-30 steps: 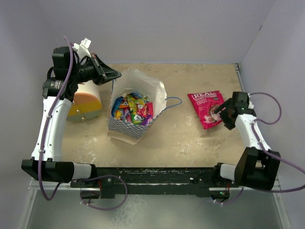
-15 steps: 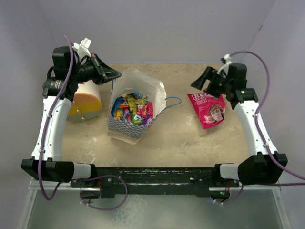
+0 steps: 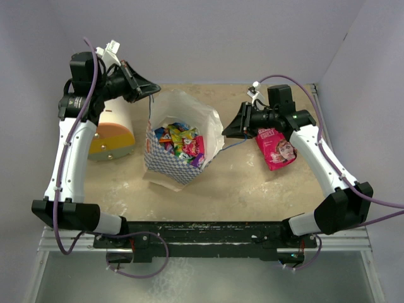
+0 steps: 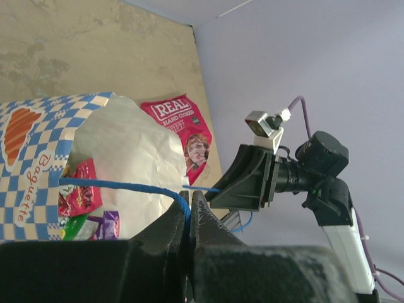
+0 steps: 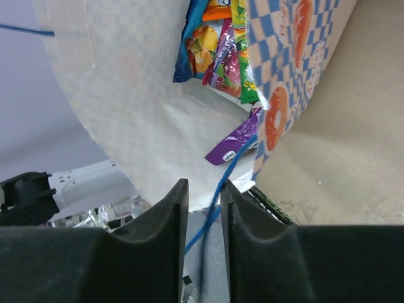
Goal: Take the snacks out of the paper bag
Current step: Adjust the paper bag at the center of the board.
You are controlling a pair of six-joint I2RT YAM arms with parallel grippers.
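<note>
One pink packet [image 3: 276, 148] is lying beside the paper bag [image 3: 169, 168]; the other snacks [image 3: 180, 140] are sitting inside; the left gripper [image 4: 189, 203] is pinching one cord handle [image 4: 120, 185]; the right gripper [image 5: 203, 189] is straddling the other, jaws slightly parted.

The table [image 3: 240, 183] has a sandy, mottled top, worn paler in patches, and it runs back to plain pale walls at the far and right sides. Three things are on it. Left of the middle is the paper bag [image 3: 173, 167], blue-and-white checkered, its base on the tabletop and its mouth open upward. Near it on the left a white round-topped box stands upright, its orange-and-yellow front facing the near edge. Well apart on the right, a pink-red packet [image 3: 276, 148] with white "REAL" lettering lies flat, face up.
</note>
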